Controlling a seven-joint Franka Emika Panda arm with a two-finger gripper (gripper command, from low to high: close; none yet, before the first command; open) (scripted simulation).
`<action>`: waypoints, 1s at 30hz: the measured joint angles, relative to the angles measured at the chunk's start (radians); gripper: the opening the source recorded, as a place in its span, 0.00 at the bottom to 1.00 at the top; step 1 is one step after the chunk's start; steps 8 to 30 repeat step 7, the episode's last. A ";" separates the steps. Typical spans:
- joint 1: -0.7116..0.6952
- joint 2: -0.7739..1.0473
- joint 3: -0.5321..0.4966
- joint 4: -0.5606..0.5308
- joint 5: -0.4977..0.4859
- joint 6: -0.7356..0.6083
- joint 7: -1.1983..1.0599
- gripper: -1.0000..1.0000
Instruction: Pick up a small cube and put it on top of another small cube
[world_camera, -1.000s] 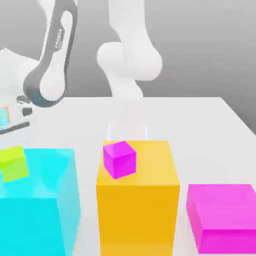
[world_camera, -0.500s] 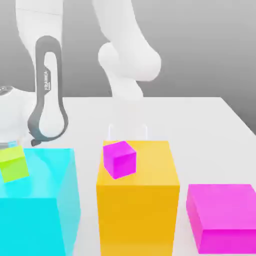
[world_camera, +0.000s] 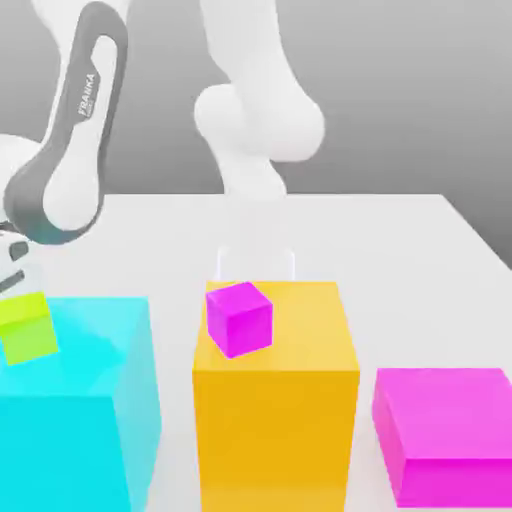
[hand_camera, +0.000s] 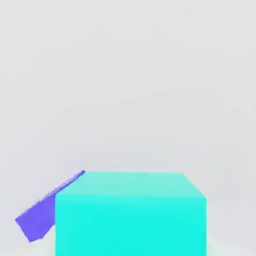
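The small lime-green cube (world_camera: 27, 327) rests on the big cyan block (world_camera: 85, 400) at the exterior view's left edge. On top of the orange block (world_camera: 275, 385) in the middle sits the small magenta cube (world_camera: 239, 318), near that block's front left corner. My gripper (world_camera: 9, 268) is partly cut off at the exterior view's left edge, just above the lime cube. A small cyan cube is held between the fingers in the hand view.
A much larger magenta block (world_camera: 445, 430) stands on the white table (world_camera: 400, 250) at the exterior view's right. The arm's white base column (world_camera: 255, 130) rises behind the orange block. A blue-violet slab (hand_camera: 40, 212) leans beside the cyan cube in the hand view.
The arm's grey-and-white link has swung up and leaned toward the exterior view's left. The hand has shifted at the left edge. Both small cubes on the blocks have stayed where they were.
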 joint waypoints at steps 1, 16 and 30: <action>0.002 0.025 0.005 0.016 -0.004 0.010 -0.015 0.00; 0.010 0.142 0.002 0.035 -0.015 0.108 -0.024 1.00; 0.010 0.142 0.002 0.035 -0.015 0.108 -0.024 1.00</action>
